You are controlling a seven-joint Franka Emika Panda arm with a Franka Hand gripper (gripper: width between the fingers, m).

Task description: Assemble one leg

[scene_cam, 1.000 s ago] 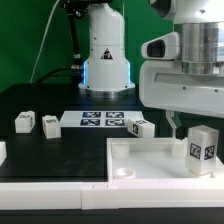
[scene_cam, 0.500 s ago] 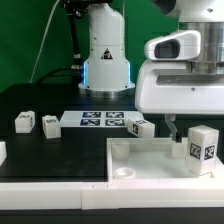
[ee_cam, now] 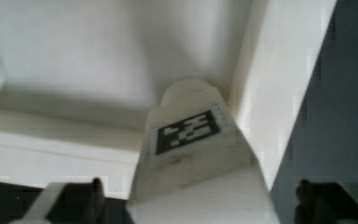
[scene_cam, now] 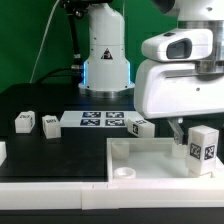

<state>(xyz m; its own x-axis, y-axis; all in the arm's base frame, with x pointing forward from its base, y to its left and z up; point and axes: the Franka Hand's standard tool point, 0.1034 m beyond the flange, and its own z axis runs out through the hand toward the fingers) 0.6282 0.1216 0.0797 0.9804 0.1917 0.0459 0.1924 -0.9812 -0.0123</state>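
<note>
Leg (scene_cam: pixel 202 148) upright inside rimmed white panel (scene_cam: pixel 150 163), hand (ee_cam: pixel 179 203) astride.

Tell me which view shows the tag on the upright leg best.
The exterior view. There the leg stands on the panel with its whole tag facing the camera, sharp. The wrist view shows the same leg close up between the tool's fingers, but its tag is foreshortened and blurred.
</note>
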